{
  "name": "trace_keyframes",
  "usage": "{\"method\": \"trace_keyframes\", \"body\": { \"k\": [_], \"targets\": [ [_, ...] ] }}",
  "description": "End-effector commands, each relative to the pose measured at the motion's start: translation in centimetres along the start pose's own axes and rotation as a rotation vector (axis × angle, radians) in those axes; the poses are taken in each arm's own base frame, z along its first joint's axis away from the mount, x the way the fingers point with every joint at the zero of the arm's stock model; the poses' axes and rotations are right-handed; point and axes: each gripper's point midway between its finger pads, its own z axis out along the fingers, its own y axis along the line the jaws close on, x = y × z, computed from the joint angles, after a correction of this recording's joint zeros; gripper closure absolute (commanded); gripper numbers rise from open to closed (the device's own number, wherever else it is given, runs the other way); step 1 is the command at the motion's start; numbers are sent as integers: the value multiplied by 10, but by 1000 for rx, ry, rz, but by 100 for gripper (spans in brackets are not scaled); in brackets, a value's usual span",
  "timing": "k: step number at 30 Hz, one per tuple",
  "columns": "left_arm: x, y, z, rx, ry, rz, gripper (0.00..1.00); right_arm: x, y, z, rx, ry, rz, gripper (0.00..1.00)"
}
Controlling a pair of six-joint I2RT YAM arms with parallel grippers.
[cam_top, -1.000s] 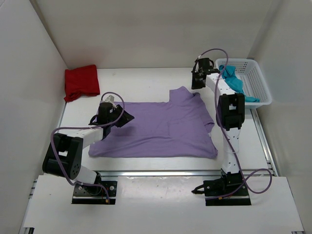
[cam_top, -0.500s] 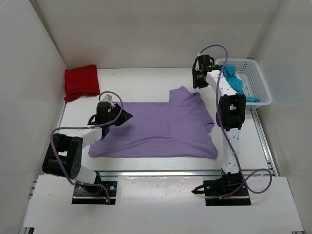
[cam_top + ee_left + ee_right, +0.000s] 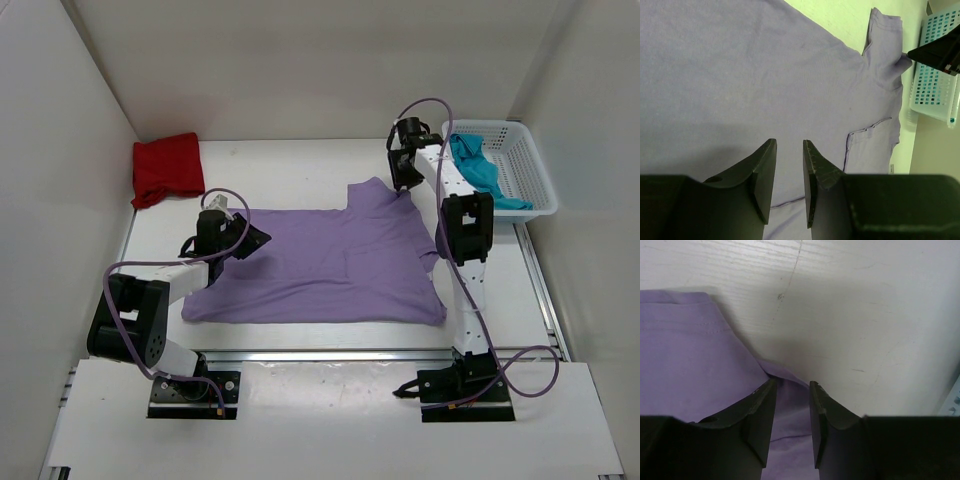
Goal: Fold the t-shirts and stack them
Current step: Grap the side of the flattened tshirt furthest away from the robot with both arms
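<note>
The lavender t-shirt (image 3: 320, 265) lies spread flat in the middle of the bench (image 3: 290, 175). Its hem end is toward the left edge and its collar end toward the right. One sleeve points at the far edge and the other is tucked against the near right corner of the cloth.

The dark red t-shirt (image 3: 167, 168) sits folded in the far left corner of the bench, well apart from the lavender one. The teal t-shirt (image 3: 475, 165) is bunched in the white lattice basket (image 3: 522, 172) at the far right corner, with part of it draped over the basket's near rim.

The left gripper (image 3: 252, 240) hangs over the left end of the lavender shirt, near its far corner. Its fingers (image 3: 762, 170) are parted by a narrow gap. Flat purple cloth shows through the gap and nothing is pinched.

The right gripper (image 3: 403, 182) is at the far right corner of the shirt, between the far sleeve and the basket. Its fingers (image 3: 760, 415) also stand apart. They straddle a small point of purple fabric at the shirt's edge, with bare bench just beyond it. Whether the fingertips touch the cloth cannot be told.
</note>
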Motion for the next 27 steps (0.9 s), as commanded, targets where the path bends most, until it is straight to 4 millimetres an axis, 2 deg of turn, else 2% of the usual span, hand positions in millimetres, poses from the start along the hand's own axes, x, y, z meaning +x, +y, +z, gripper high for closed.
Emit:
{"method": "trace_keyframes", "body": {
  "k": [1,4,7,8,10,11,12,16,21,25,27],
  "targets": [
    [0,-4,-3,26,-6,-2,62,-11,-8,-5,13,-27,-16,69],
    [-5,-2,-4,21,-17,-6,61,-10,-8,-2,8,-15,-22,69],
    [0,1,-2,19,-4,-7,62,-16,-7,0,-8,-29,-26,69],
    [-2,-2,-1,23,-10,-4,62,-9,-7,7,-9,-6,-30,68],
    [-2,-2,-1,27,-7,-2,62,-16,1,6,-43,-22,-33,68],
    [-2,2,-2,17,-6,-13,62,-11,-2,11,-55,-3,-26,68],
    [-4,0,-1,20,-11,-11,62,-17,-1,7,-54,-19,-25,68],
    [-4,1,-2,18,-16,-13,62,-7,5,9,-75,14,-41,68],
    [-2,1,0,21,-6,-15,62,-5,8,6,-103,19,-52,68],
    [-4,4,-1,15,-12,-18,62,0,13,13,-133,32,-54,70],
    [-2,7,-2,7,-12,-20,62,7,8,22,-129,56,-33,71]
  ]
}}
